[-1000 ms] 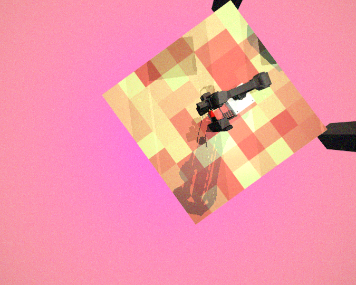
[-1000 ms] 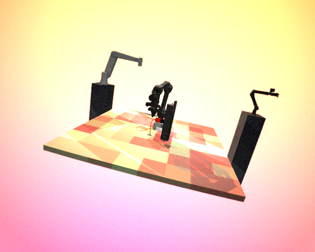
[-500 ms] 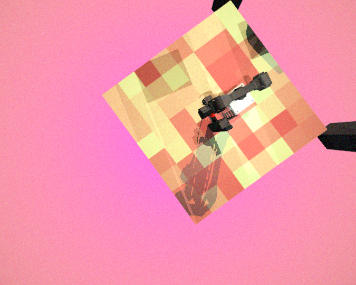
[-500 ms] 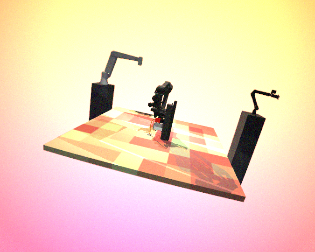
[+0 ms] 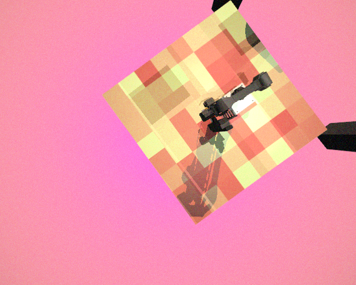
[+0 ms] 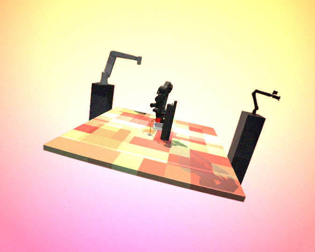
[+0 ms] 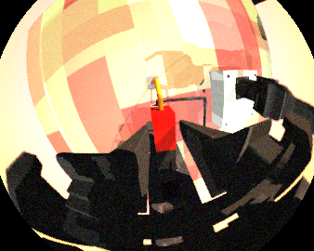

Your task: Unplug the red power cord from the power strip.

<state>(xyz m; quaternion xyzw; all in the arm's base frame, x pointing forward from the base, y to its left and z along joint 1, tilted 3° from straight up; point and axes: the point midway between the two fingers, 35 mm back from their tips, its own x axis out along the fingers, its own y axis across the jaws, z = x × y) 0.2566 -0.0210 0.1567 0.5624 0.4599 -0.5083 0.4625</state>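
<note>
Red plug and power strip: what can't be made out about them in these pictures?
Wrist view: the prongs of the red plug are hidden behind its own body; a dark arm part covers the right end of the power strip.
Top view: the hand covers the plug.
Exterior view: both are too small.

One red plug point(image 7: 163, 129), one white power strip point(image 7: 225, 102), one gripper point(image 7: 164, 150), two dark pedestals point(image 6: 101, 100)
</note>
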